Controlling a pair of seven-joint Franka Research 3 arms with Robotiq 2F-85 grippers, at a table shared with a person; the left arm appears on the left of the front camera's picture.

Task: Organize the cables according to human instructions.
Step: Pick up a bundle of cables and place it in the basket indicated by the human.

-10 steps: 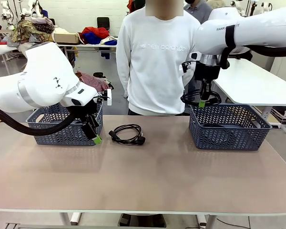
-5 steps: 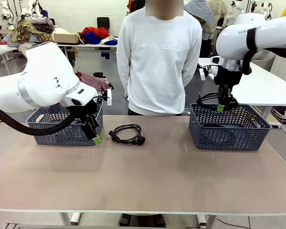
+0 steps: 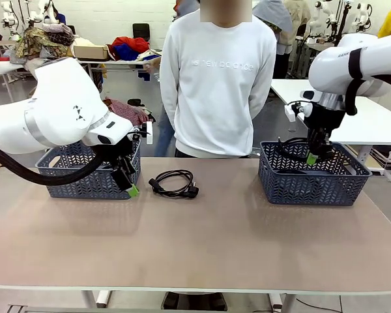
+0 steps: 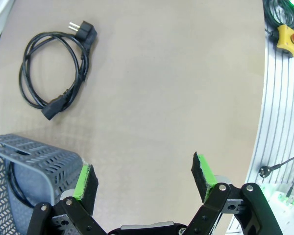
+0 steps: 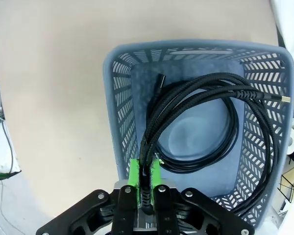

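While a person in a white sweatshirt (image 3: 217,78) stands at top centre, the right gripper (image 3: 311,156), at the right of the frame, has its jaws clamped tight on a braided black cable coil (image 5: 206,122) hanging into the right basket (image 3: 313,186). At left, the left gripper (image 3: 131,188) hangs wide open and empty beside the left basket (image 3: 72,179). Another coiled cable (image 3: 174,183) lies on the table (image 3: 202,248), centre frame.

A robotics lab or workshop hall. Two large white robot arms (image 3: 58,117) flank a long beige surface (image 3: 202,241). Behind, white tables hold heaps of colourful clothes (image 3: 127,47).
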